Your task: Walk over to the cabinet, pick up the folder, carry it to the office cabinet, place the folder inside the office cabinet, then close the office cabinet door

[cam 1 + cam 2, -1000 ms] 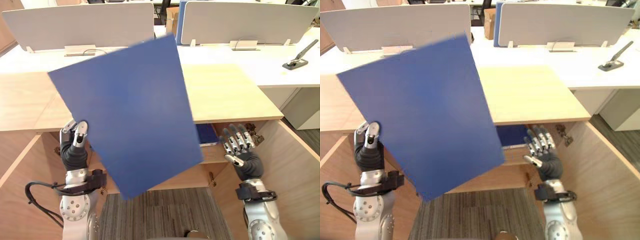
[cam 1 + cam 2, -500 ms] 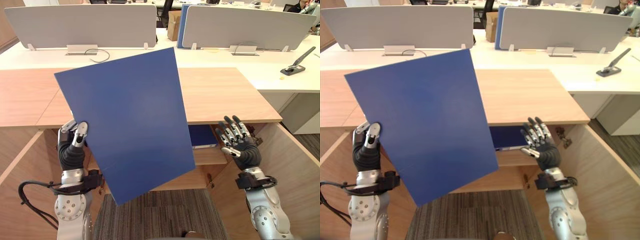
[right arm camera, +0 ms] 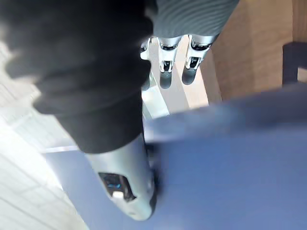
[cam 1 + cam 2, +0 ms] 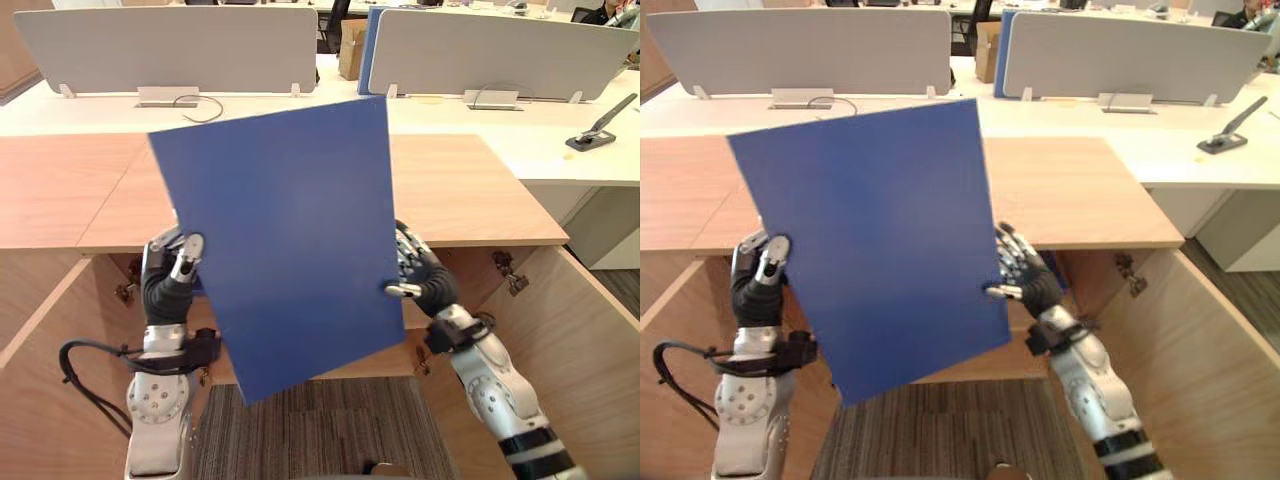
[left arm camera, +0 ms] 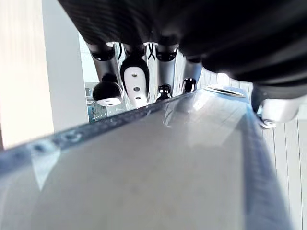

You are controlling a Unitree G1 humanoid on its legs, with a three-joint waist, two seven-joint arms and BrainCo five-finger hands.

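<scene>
Blue folder (image 4: 285,245), flat & rectangular, plain front to the camera, held up in mid-air in front of the light-wood office cabinet (image 4: 480,185). It stands near upright but skewed: top edge rises toward the robot's right, lower left corner hangs lowest. Its left edge is clamped btwn fingers & thumb of the left hand (image 4: 172,268); the right hand (image 4: 425,283) is still open at the right edge, thumb across the front, fingers behind. The cabinet is low w/ a flat wood top, both doors swung wide open toward the robot: right door (image 4: 585,335), left door (image 4: 45,370). The folder hides most of the interior.
</scene>
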